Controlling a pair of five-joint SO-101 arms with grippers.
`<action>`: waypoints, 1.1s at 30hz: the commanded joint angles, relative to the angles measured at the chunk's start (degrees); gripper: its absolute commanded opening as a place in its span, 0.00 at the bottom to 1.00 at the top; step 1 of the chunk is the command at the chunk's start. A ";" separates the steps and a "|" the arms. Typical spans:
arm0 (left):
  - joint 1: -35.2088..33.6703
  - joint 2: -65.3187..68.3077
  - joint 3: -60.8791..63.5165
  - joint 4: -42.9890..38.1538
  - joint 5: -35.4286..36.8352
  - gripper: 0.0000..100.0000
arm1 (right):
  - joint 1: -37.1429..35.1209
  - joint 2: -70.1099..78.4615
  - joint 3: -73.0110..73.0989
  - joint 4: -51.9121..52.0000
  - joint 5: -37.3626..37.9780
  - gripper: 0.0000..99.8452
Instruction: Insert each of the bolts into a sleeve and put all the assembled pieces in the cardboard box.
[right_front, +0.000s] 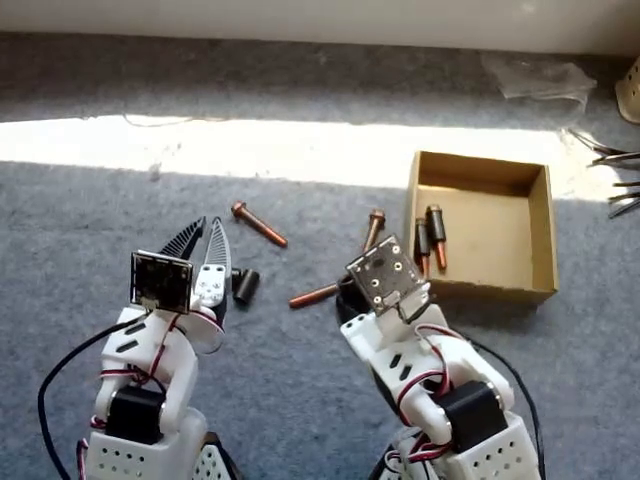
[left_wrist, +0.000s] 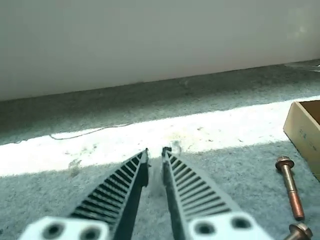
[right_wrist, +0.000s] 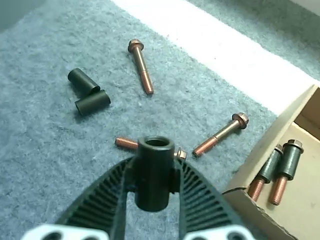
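Observation:
My right gripper (right_wrist: 154, 172) is shut on a dark sleeve (right_wrist: 156, 147), held upright with its open end up, over the carpet left of the cardboard box (right_front: 480, 190). Three loose copper bolts lie nearby: one (right_front: 258, 223) at the left, one (right_front: 374, 228) by the box, one (right_front: 315, 295) partly behind the held sleeve. Two loose sleeves (right_wrist: 82, 81) (right_wrist: 92, 102) lie side by side. Two assembled pieces (right_wrist: 267, 170) (right_wrist: 285, 165) lie in the box. My left gripper (left_wrist: 155, 152) hovers beside the loose sleeve (right_front: 245, 285), open by a narrow gap, holding nothing.
The grey carpet has a bright sunlit strip (right_front: 250, 150) across the back. Clear plastic wrap (right_front: 530, 75) and metal tools (right_front: 615, 180) lie at the far right. A wall (left_wrist: 150, 35) stands beyond the carpet.

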 joint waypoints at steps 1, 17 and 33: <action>3.03 -0.13 -3.21 -1.58 0.18 0.06 | 2.15 -4.18 3.47 -4.00 -1.85 0.00; 3.30 0.84 -6.20 -2.11 0.35 0.06 | 10.95 -20.18 14.46 -6.55 -6.77 0.00; 2.95 59.38 -37.67 -2.11 21.10 0.06 | 11.03 -20.09 18.95 -9.36 -6.68 0.00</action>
